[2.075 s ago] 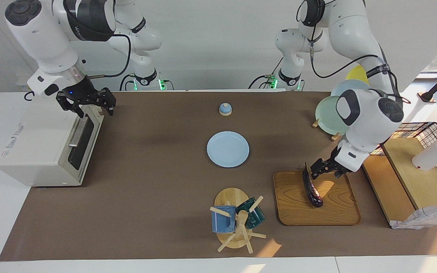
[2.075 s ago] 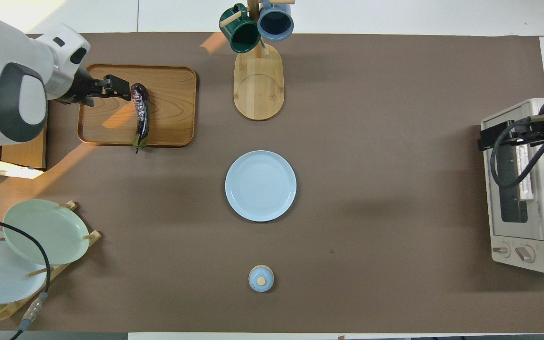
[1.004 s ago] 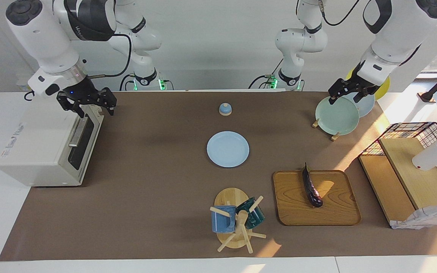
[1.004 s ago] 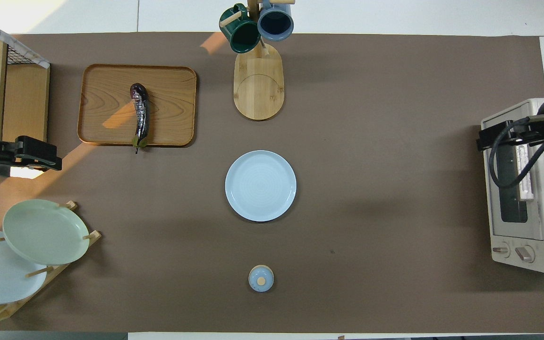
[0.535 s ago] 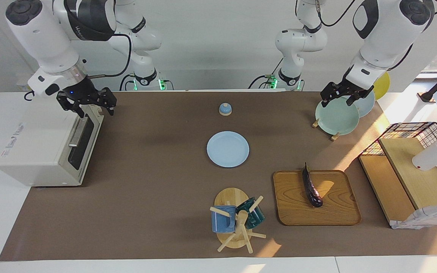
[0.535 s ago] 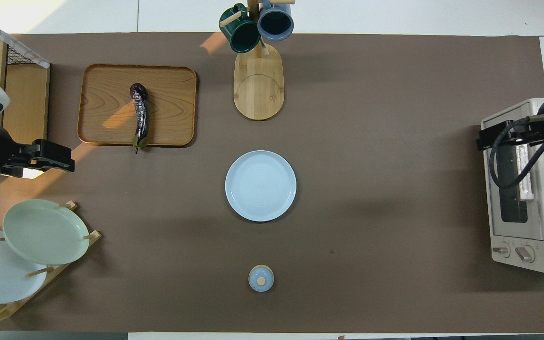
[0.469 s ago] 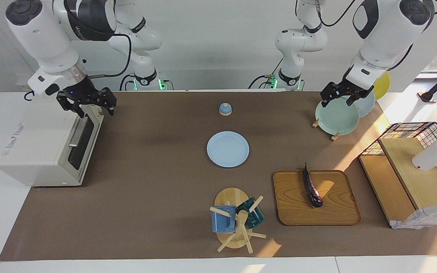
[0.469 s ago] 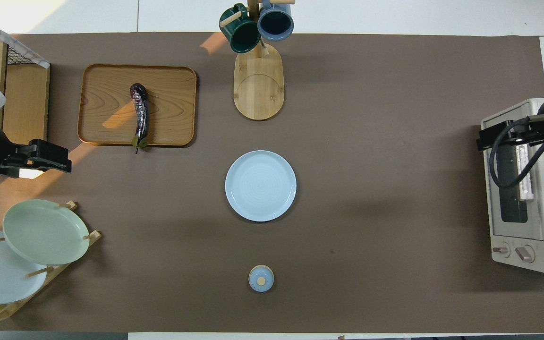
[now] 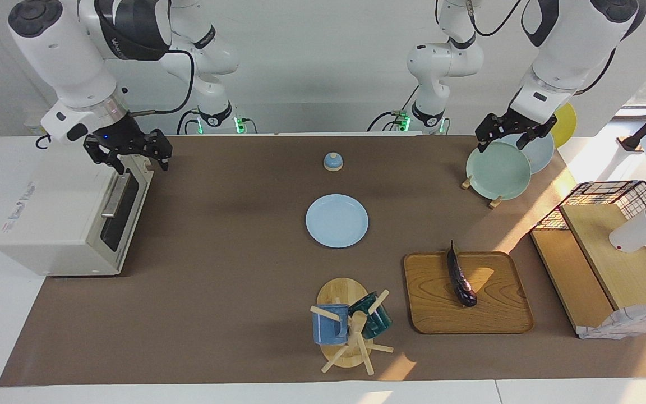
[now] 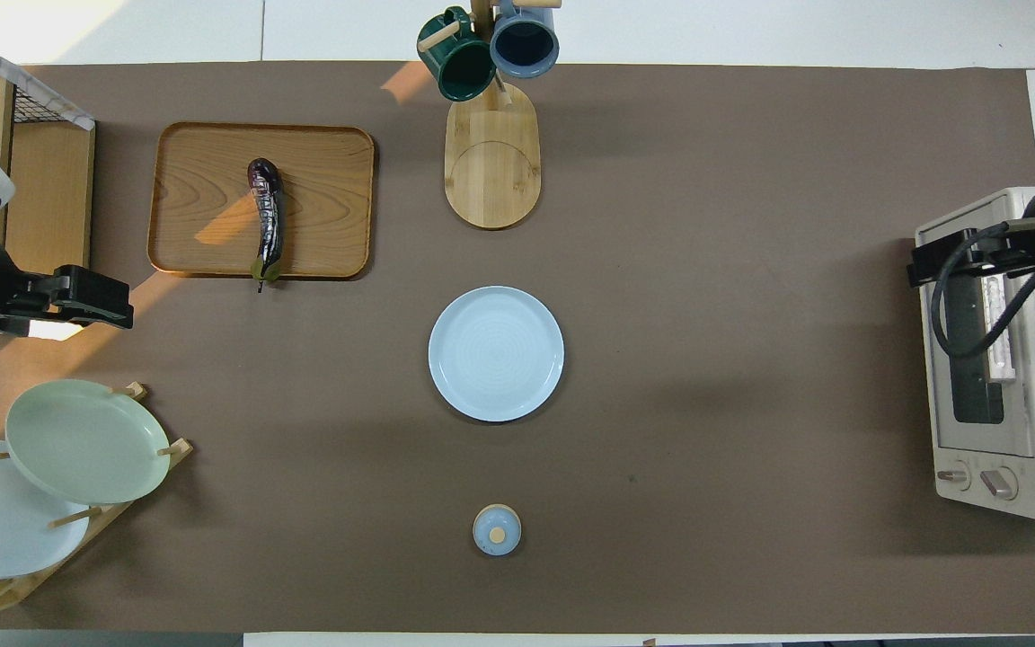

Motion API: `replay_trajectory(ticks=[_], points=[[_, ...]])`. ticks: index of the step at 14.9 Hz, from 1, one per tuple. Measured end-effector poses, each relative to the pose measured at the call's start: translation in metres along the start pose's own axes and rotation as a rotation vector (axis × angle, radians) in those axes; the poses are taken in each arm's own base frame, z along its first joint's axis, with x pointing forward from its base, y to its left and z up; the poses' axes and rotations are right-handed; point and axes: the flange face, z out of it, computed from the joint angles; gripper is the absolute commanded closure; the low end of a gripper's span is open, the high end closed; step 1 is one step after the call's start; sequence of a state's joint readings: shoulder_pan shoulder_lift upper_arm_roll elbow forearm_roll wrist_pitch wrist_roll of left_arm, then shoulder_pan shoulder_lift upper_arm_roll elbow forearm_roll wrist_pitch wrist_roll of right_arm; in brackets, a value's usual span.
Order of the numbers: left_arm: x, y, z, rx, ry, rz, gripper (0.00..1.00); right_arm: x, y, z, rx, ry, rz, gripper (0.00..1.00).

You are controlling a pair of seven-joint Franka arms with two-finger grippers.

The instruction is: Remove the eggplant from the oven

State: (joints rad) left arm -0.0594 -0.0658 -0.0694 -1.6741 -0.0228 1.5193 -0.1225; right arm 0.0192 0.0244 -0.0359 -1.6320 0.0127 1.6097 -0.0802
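Observation:
The dark purple eggplant [image 9: 460,278] lies loose on a wooden tray [image 9: 497,314] toward the left arm's end of the table; it also shows in the overhead view [image 10: 266,216]. The off-white oven [image 9: 59,219] stands at the right arm's end, its glass door looking shut, and shows in the overhead view [image 10: 994,359] too. My right gripper [image 9: 141,163] is open and empty at the door's top edge, at the end farther from the robots, seen in the overhead view [image 10: 917,265] as well. My left gripper [image 9: 502,143] is open and empty, raised over the plate rack; it also appears in the overhead view [image 10: 122,304].
A light blue plate [image 9: 337,220] lies mid-table, a small blue lidded pot [image 9: 333,161] nearer the robots. A mug tree [image 9: 351,328] with two mugs stands beside the tray. A rack of plates [image 9: 497,171] and a wire basket with wooden shelves [image 9: 609,247] are at the left arm's end.
My left gripper let go of the eggplant on the tray, rose and drew back to over the plate rack. The eggplant stays put. The right arm has not moved.

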Motion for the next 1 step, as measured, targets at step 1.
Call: replay_trajectory(ticks=[1], points=[[0.0002,-0.0011,0.0,0.0,0.0,-0.002,0.0,0.0,0.0,0.0,0.0,0.0,0.0,0.0]])
